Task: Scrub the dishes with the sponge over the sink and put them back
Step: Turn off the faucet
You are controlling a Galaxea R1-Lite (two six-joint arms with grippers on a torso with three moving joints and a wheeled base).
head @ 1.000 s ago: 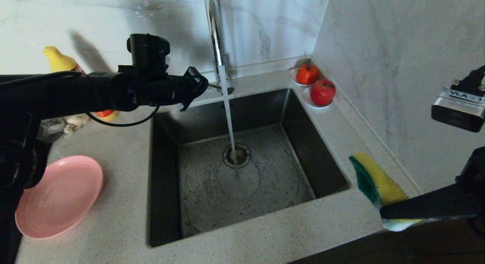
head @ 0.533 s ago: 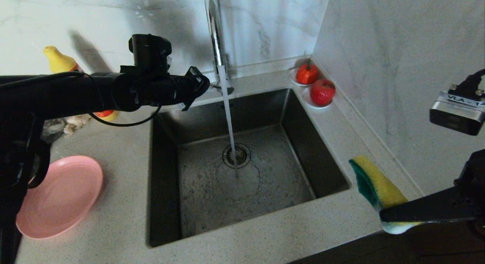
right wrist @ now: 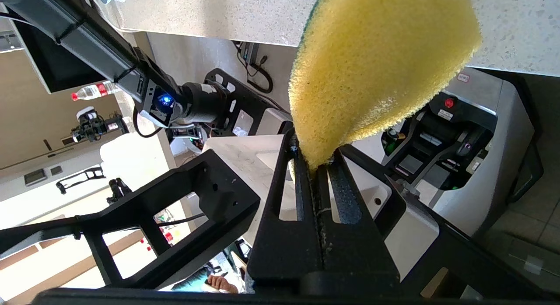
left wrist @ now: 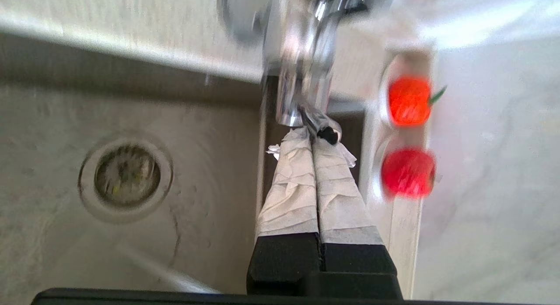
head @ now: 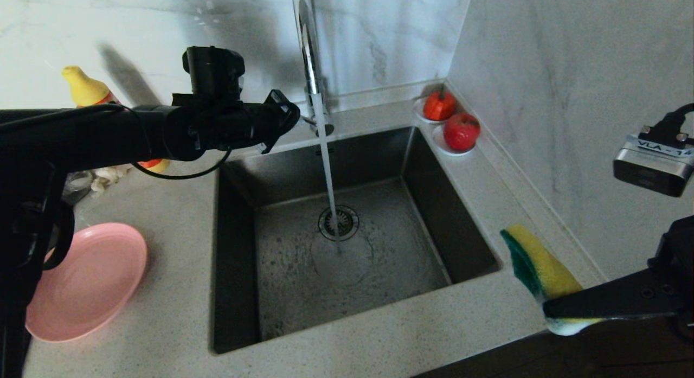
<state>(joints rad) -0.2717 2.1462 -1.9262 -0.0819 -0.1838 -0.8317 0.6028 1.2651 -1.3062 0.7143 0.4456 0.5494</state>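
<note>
Water runs from the tall chrome tap (head: 309,52) into the dark sink (head: 238,204), onto the drain strainer (head: 339,222). My left gripper (head: 287,115) is shut and reaches across the sink's back edge. In the left wrist view its taped fingertips (left wrist: 302,141) touch the tap's small dark-tipped lever (left wrist: 326,132), which is not between them. My right gripper (head: 547,313) hovers off the counter's front right corner, shut on the lower end of the yellow-and-green sponge (head: 537,264), also seen in the right wrist view (right wrist: 380,64). A pink plate (head: 81,283) lies on the counter left of the sink.
Two red fruits on white saucers (head: 439,106) (head: 462,131) sit at the sink's back right corner. A yellow bottle (head: 81,85) and some clutter (head: 103,177) stand behind my left arm. A marble wall rises close on the right.
My left gripper has edged slightly up and towards the tap. Water keeps running. The right gripper and sponge have hardly moved.
</note>
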